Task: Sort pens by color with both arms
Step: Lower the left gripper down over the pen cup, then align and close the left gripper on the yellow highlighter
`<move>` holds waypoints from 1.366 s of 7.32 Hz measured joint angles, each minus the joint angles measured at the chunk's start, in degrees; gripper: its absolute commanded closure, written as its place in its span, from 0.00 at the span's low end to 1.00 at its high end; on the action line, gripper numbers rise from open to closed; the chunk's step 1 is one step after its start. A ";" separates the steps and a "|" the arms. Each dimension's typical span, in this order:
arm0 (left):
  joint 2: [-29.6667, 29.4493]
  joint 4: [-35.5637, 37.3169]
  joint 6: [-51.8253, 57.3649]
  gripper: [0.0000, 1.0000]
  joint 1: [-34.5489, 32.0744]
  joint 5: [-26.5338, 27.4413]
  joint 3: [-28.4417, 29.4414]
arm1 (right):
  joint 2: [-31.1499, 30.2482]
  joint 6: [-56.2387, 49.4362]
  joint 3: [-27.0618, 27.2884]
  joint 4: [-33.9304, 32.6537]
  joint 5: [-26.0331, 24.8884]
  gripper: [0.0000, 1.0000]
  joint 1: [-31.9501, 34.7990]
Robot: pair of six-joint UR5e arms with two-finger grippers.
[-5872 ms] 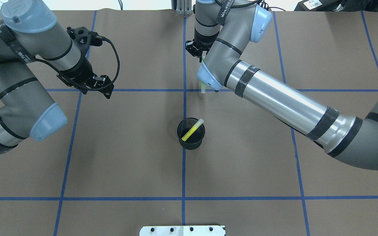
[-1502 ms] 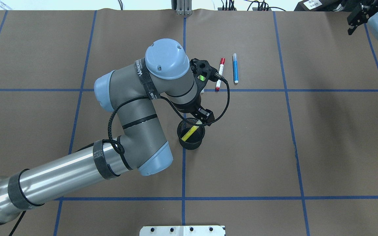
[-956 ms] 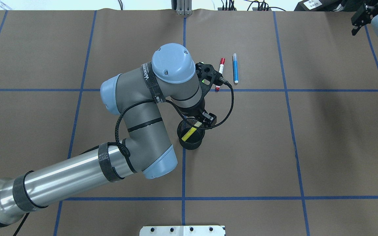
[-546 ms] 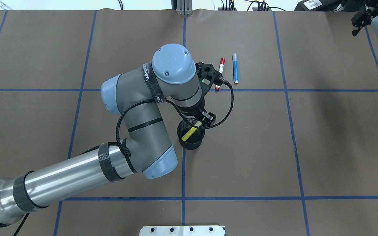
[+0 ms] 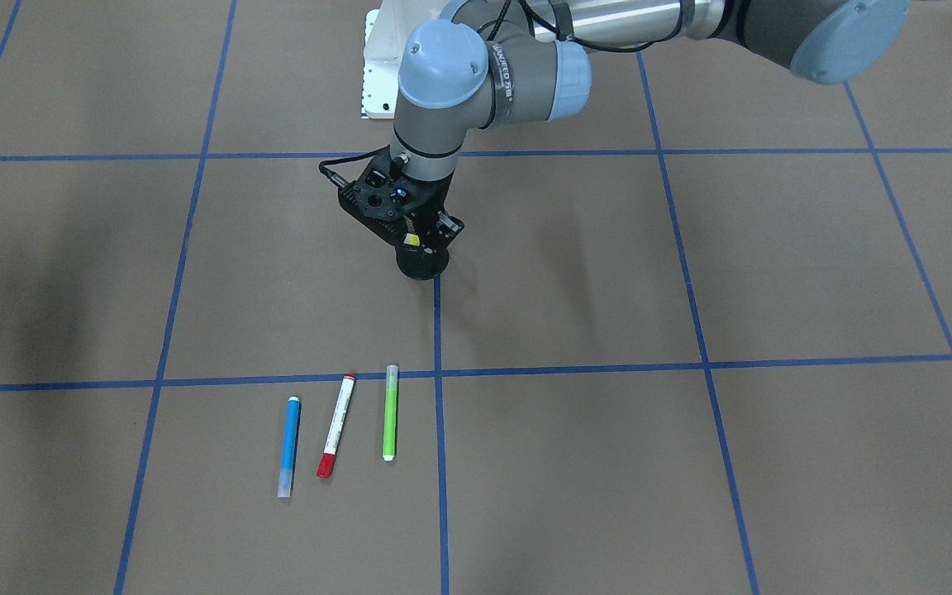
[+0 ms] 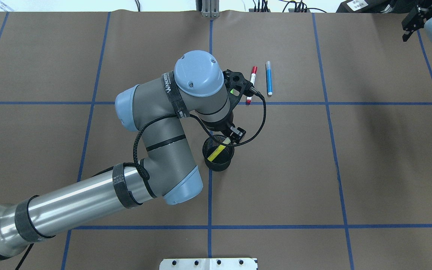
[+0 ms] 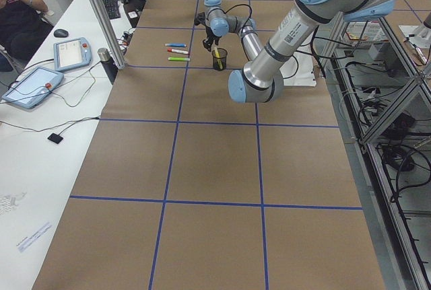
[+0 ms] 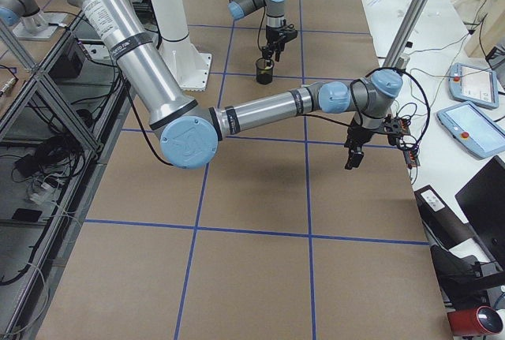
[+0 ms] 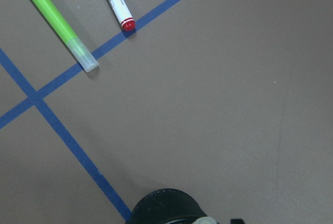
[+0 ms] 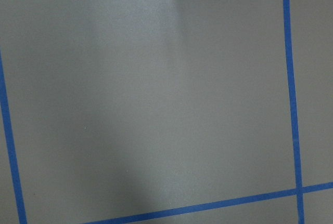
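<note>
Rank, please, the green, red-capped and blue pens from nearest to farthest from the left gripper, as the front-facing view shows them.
1. green pen, at the row's near end.
2. red-capped pen, in the row's middle.
3. blue pen, at the row's far end.

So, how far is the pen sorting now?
Done: the blue pen, the red-capped pen and the green pen lie side by side on the table. In hand: the left claw is at the rim of the mesh cup, by the top of the yellow pen; whether it grips I cannot tell. Left: probably laying that pen beside the others. The right claw is off at a corner.
</note>
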 measured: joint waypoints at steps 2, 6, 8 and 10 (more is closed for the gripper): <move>0.13 0.01 0.08 0.32 0.00 0.90 0.03 | 0.01 0.06 0.00 0.00 -0.05 0.02 0.00; 0.22 0.09 0.10 0.30 0.00 1.59 -0.02 | 0.01 0.11 -0.25 0.00 0.02 0.02 0.00; 0.17 0.09 -0.01 0.30 0.18 1.58 -0.10 | 0.01 0.17 -0.26 0.02 0.02 0.02 0.00; 0.18 0.09 -0.09 0.30 0.78 1.62 -0.16 | 0.01 0.18 -0.27 0.08 0.02 0.02 0.00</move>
